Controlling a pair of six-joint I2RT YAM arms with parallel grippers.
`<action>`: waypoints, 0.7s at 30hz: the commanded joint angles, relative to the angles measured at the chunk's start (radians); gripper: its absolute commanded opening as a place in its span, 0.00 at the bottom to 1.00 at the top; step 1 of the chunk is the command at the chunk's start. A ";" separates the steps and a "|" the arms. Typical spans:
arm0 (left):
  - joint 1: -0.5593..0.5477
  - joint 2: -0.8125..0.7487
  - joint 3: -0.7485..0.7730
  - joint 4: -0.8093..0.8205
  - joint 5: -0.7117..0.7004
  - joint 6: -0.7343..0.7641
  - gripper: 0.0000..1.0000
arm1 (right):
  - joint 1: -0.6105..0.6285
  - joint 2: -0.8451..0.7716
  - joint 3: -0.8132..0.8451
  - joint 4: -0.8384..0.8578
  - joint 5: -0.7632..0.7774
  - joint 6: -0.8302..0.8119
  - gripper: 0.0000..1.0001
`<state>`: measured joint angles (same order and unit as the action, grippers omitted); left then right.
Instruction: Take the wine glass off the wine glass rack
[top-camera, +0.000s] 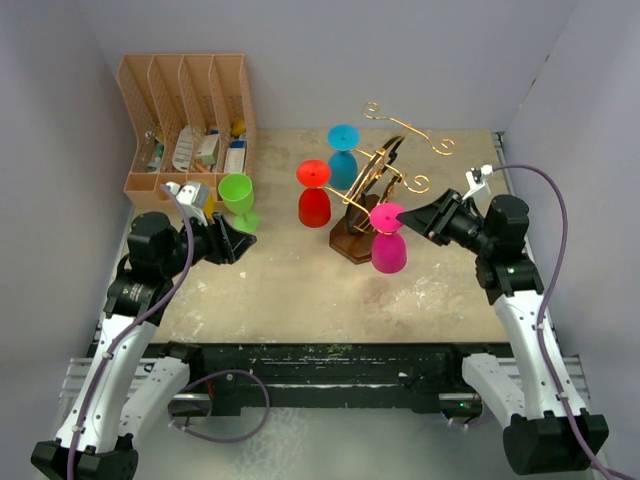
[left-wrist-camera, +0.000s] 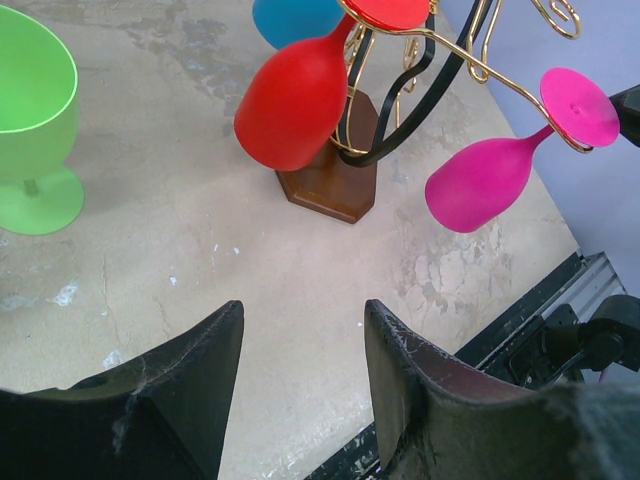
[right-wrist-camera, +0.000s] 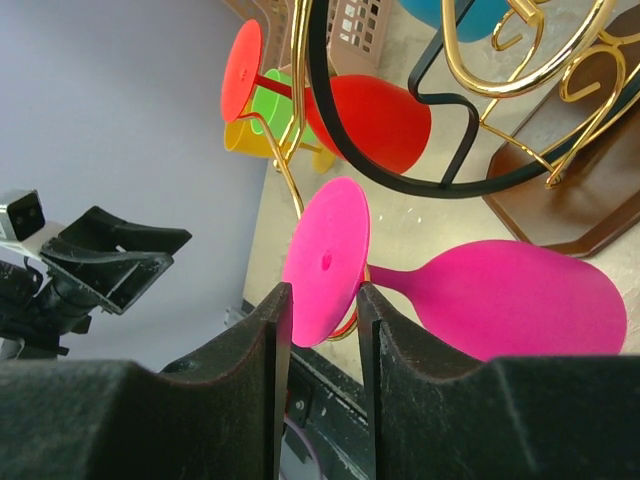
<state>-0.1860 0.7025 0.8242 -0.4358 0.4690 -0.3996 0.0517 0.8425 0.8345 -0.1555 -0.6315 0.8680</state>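
Note:
The wine glass rack (top-camera: 372, 180) is a gold wire stand on a dark wooden base (left-wrist-camera: 330, 185), right of the table's middle. A pink wine glass (top-camera: 389, 250) hangs upside down from its near arm, bowl down. In the right wrist view its round foot (right-wrist-camera: 330, 255) sits between my right gripper's (right-wrist-camera: 323, 295) fingers, which stand open and close on either side of the rim. A red glass (top-camera: 314, 205) and a blue glass (top-camera: 343, 158) hang from other arms. My left gripper (left-wrist-camera: 303, 310) is open and empty, high over the table's left side.
A green wine glass (top-camera: 238, 197) stands upright on the table just beyond my left gripper. A tan slotted organizer (top-camera: 185, 110) with small items fills the back left corner. Grey walls close in on both sides. The table's black front rail (left-wrist-camera: 520, 320) runs below the pink glass.

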 joint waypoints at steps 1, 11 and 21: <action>-0.003 -0.001 0.016 0.025 0.016 0.021 0.55 | -0.003 -0.002 -0.010 0.091 -0.033 0.014 0.35; -0.003 0.008 0.015 0.023 0.017 0.019 0.55 | -0.003 0.013 -0.015 0.143 -0.058 0.017 0.34; -0.003 0.017 0.015 0.023 0.020 0.019 0.55 | -0.002 0.032 -0.018 0.178 -0.099 0.021 0.34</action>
<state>-0.1860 0.7185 0.8242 -0.4362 0.4690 -0.3996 0.0517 0.8684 0.8127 -0.0422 -0.6807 0.8871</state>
